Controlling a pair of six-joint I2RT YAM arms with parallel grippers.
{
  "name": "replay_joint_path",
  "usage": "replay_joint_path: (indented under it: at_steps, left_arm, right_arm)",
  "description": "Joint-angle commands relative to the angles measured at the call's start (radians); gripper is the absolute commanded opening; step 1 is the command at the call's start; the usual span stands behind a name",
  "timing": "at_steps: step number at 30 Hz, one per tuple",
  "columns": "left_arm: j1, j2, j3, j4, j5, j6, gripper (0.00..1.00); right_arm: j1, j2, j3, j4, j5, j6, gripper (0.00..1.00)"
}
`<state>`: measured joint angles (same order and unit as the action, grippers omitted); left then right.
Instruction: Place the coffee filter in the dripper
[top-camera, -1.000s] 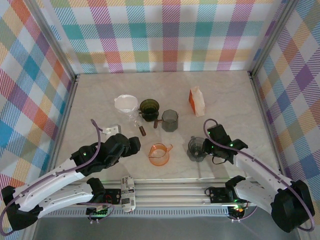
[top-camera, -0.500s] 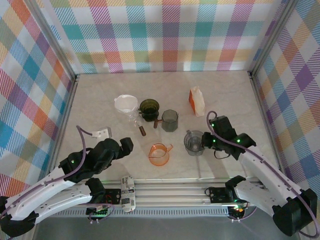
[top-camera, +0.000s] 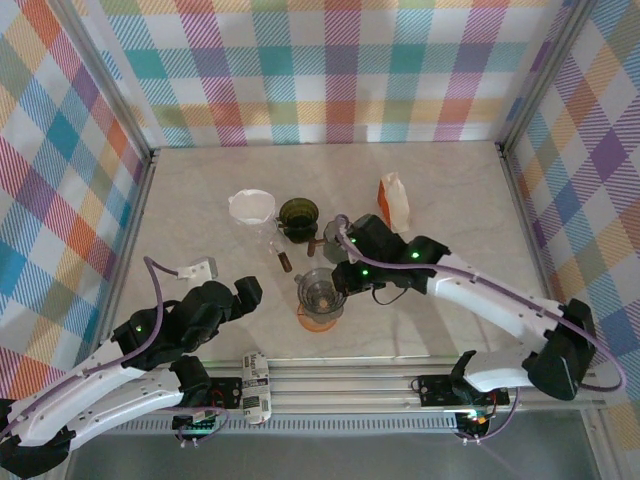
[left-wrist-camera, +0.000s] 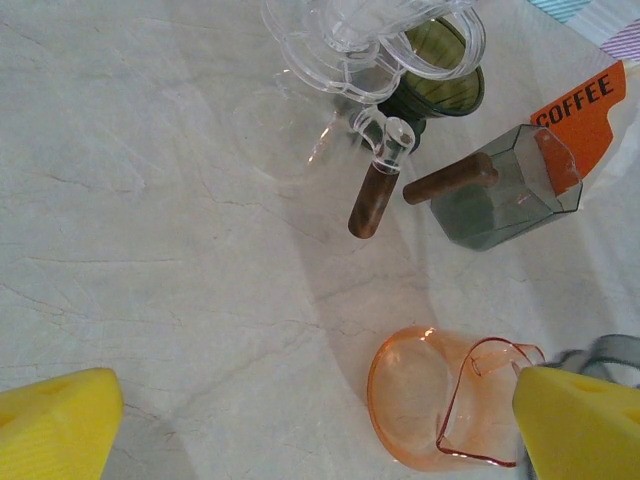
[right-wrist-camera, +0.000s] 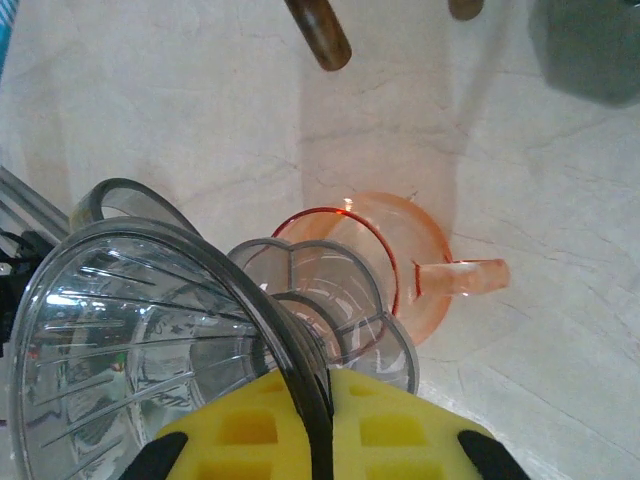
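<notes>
The white coffee filter (top-camera: 251, 206) sits at the back left, resting in a clear glass funnel with a wooden handle (left-wrist-camera: 375, 195). My right gripper (top-camera: 345, 275) is shut on the rim of a smoky clear dripper (top-camera: 320, 290), held just over the orange cup (top-camera: 318, 318). From the right wrist, the dripper (right-wrist-camera: 150, 340) hangs tilted with its rim pinched between the yellow pads (right-wrist-camera: 420, 435), its flower-shaped base over the orange cup (right-wrist-camera: 400, 250). My left gripper (top-camera: 245, 292) stands open to the left of the orange cup (left-wrist-camera: 440, 410), nothing between its fingers (left-wrist-camera: 55, 420).
A dark green dripper (top-camera: 298, 214) and a grey cup with a wooden handle (top-camera: 340, 238) stand behind the orange cup. An orange and white coffee bag (top-camera: 394, 200) stands at the back right. Plaid walls enclose the table, and a metal rail (top-camera: 350, 378) runs along the front.
My right arm has swung left, carrying the dripper from the right side of the table to above the orange cup. The left arm has barely moved.
</notes>
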<state>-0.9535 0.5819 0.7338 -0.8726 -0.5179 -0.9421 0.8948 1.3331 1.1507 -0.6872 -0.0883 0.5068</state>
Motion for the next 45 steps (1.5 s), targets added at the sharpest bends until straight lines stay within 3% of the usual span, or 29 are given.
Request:
replay_joint_path:
  at_steps: [1, 26, 33, 38, 41, 45]
  left_arm:
    - [-0.002, -0.007, -0.019, -0.017, -0.009, -0.014, 1.00]
    - [-0.003, -0.007, -0.034, -0.011, 0.001, -0.011, 1.00]
    - [-0.002, 0.017, -0.030, 0.002, 0.021, 0.008, 1.00]
    - [-0.002, 0.034, -0.031, 0.033, 0.051, 0.027, 1.00]
    - [-0.002, 0.042, -0.031, 0.042, 0.063, 0.035, 1.00]
    - [-0.002, 0.052, -0.033, 0.056, 0.078, 0.044, 1.00]
  right_arm:
    - [0.017, 0.038, 0.050, 0.048, -0.027, -0.023, 0.00]
    - [0.018, 0.144, 0.055, 0.079, 0.073, -0.056, 0.00]
    - [0.018, 0.135, 0.048, 0.063, 0.096, -0.048, 0.27]
    - [0.018, 0.110, 0.038, 0.070, 0.110, -0.042, 0.65]
    - [0.015, 0.073, 0.025, 0.080, 0.134, -0.037, 0.76]
    - [-0.003, 0.009, 0.000, 0.091, 0.171, -0.029, 0.82]
